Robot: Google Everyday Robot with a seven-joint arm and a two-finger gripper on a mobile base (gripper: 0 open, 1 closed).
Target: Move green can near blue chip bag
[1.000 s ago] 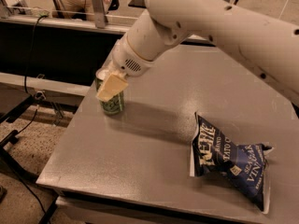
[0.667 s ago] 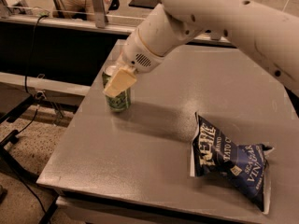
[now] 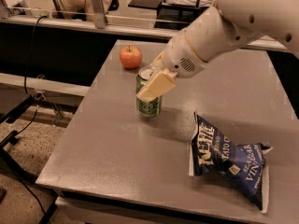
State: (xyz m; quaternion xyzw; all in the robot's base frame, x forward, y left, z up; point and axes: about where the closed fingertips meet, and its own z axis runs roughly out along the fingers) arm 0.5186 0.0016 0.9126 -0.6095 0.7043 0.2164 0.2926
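Gripper [image 3: 150, 85] pinches the upright can [image 3: 149, 107] mid-way across the table [image 3: 117, 148]; apple [image 3: 131, 57] behind it, bag [image 3: 231, 160] lying apart.

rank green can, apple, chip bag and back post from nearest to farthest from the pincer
1. Light-green metal drink can: gripped by the pincer.
2. Round red apple, behind-left, and navy-blue glossy chip bag, front-right: too close to call.
3. Upright grey post: far back left.

My arm [image 3: 243, 17] is smooth white, with a tan ring [image 3: 192, 45] and a dotted grille [image 3: 188, 65]. My gripper [image 3: 149, 87], clamped on the green can [image 3: 148, 108], has flat cream fingers [image 3: 158, 84].
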